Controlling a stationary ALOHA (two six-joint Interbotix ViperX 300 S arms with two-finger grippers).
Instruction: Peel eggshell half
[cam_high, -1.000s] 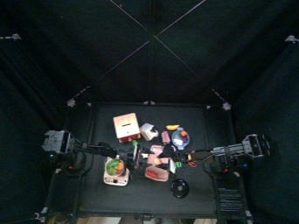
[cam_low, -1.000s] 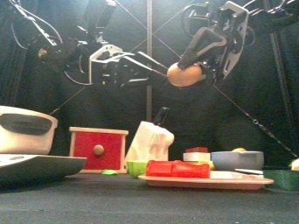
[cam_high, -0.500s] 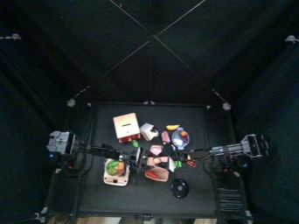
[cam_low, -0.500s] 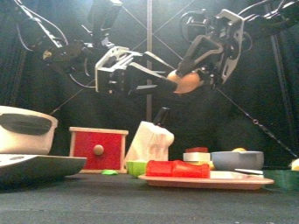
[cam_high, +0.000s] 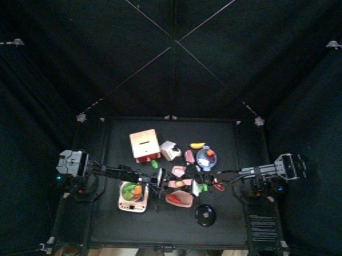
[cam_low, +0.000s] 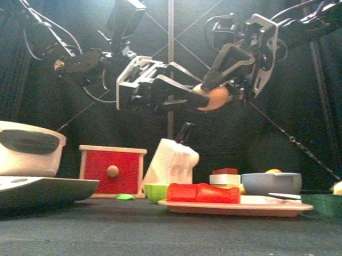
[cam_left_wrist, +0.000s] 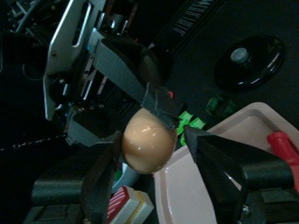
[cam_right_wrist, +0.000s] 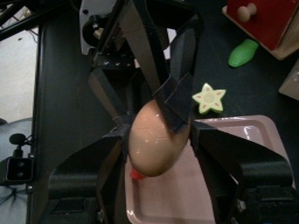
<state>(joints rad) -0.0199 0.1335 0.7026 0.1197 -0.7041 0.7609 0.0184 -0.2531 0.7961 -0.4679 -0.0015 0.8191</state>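
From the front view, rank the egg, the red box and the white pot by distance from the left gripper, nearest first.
1. Egg: at the left gripper, held up in the right gripper.
2. Red box: on the table, below it.
3. White pot: far left.

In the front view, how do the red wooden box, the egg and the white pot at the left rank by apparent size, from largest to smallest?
1. White pot, though partly cut off and nearer the camera.
2. Red wooden box.
3. Egg, held up at a different distance from the camera, so its true size is unsure.

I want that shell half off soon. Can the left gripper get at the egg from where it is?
Probably yes: the left gripper stands open, its fingers on either side of the egg held by the right gripper, with nothing between.
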